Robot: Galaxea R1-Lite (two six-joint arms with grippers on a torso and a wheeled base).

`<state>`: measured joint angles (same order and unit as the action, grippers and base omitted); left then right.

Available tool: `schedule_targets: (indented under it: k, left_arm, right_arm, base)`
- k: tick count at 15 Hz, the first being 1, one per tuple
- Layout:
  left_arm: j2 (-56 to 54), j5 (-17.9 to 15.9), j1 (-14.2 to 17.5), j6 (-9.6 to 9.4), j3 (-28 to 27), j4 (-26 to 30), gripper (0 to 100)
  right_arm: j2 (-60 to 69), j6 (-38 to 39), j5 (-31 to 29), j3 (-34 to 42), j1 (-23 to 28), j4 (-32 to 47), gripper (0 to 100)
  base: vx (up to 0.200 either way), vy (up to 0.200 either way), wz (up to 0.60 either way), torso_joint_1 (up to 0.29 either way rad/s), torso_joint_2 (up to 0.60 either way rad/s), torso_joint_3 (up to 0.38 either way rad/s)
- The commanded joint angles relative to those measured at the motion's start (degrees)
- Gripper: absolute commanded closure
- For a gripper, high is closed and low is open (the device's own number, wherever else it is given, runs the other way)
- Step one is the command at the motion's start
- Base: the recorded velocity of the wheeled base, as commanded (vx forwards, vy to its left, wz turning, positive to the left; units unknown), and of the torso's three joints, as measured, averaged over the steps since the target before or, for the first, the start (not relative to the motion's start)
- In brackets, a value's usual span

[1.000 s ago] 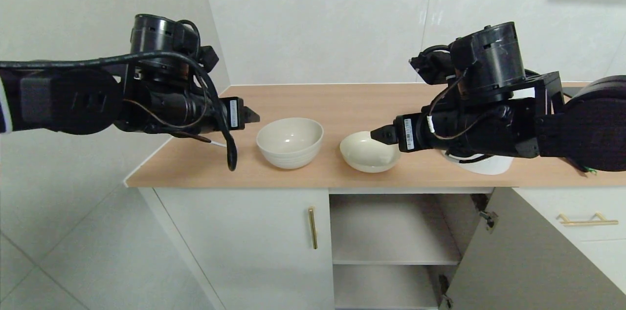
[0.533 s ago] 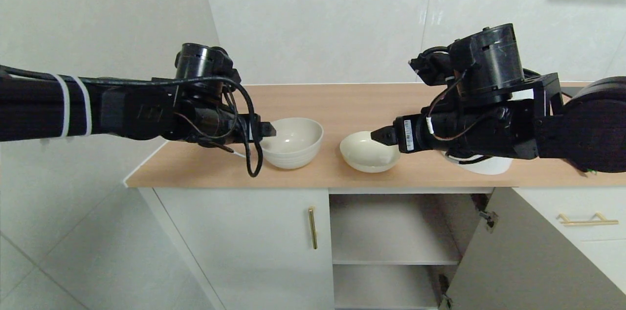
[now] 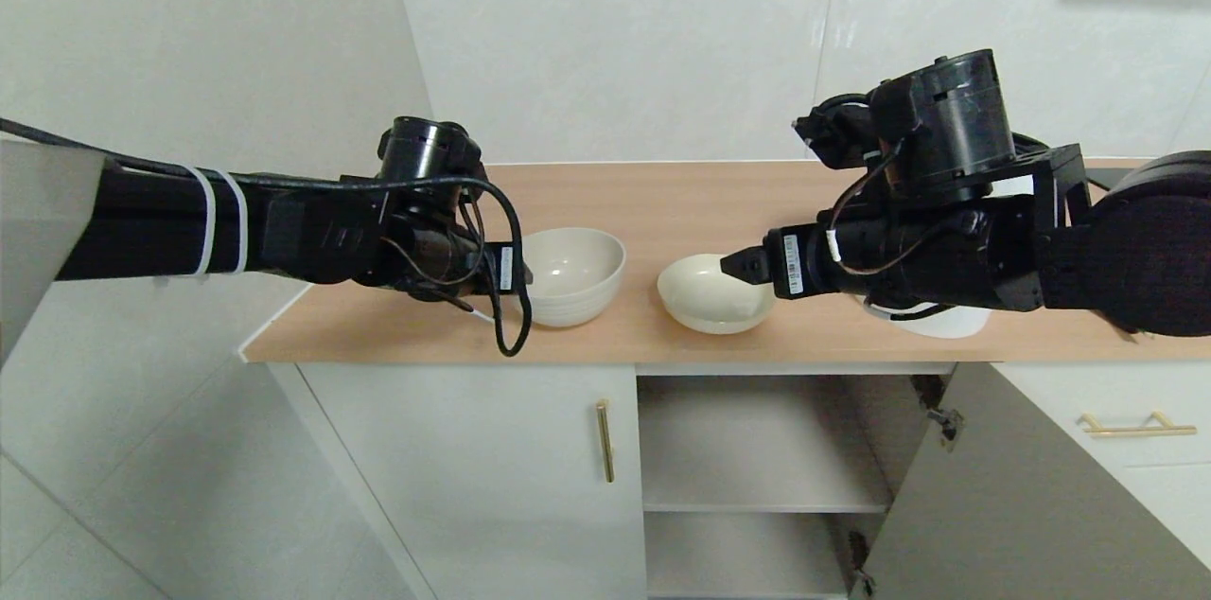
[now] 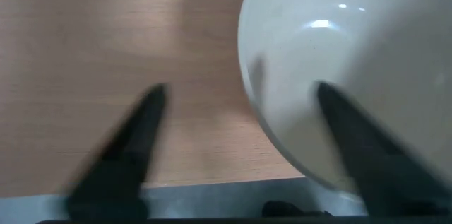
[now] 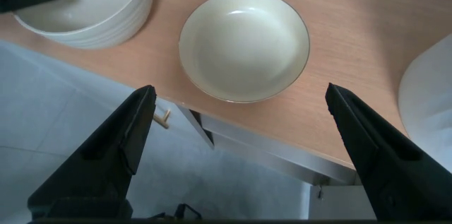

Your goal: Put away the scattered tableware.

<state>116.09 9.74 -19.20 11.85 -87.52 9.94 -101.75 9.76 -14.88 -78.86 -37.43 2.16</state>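
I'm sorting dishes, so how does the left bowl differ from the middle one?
The left bowl is deeper with a ribbed wall; the middle bowl is shallower, smooth, with a thin dark rim. The left gripper straddles the left bowl's rim; the right gripper hangs over the middle bowl. Both are off-white, upright, empty.

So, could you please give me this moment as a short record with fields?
counter: wooden, with two pale bowls and a tall white container on it
left gripper: open, one finger inside and one outside the rim of the ribbed bowl
right gripper: open, above the shallow bowl, not gripping it
tall white container: right of the bowls, partly hidden
cupboard: below the counter, standing open
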Motion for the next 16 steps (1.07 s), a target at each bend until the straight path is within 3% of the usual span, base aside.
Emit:
schedule_targets:
  k: [1,6,9,11,16]
  left_arm:
    - [0.63,0.02,-0.05,0.1,-0.37,0.08,100]
    - [0.1,0.02,-0.14,0.81,-0.55,0.0,100]
    - [-5.96,0.02,-0.14,3.8,0.94,0.08,100]
    - [-12.12,-0.34,-0.14,3.8,4.46,0.0,100]
    - [-18.71,-0.86,-0.22,3.71,6.92,-0.09,100]
  right_arm:
    - [0.15,-0.01,0.03,0.02,-0.02,0.04,0]
    - [-0.02,1.84,-0.14,-0.5,0.07,0.04,0]
    - [-1.87,2.72,-1.29,-0.68,2.27,2.76,0]
    - [-3.1,3.59,-3.48,-1.12,3.76,4.52,0]
    - [-6.7,4.91,-6.82,-1.47,4.91,4.7,0]
  base:
    - [0.0,0.0,0.0,0.0,0.0,0.0]
    - [0.0,0.0,0.0,0.0,0.0,0.0]
    - [0.0,0.0,0.0,0.0,0.0,0.0]
    - [0.0,0.0,0.0,0.0,0.0,0.0]
    - [0.0,0.0,0.0,0.0,0.0,0.0]
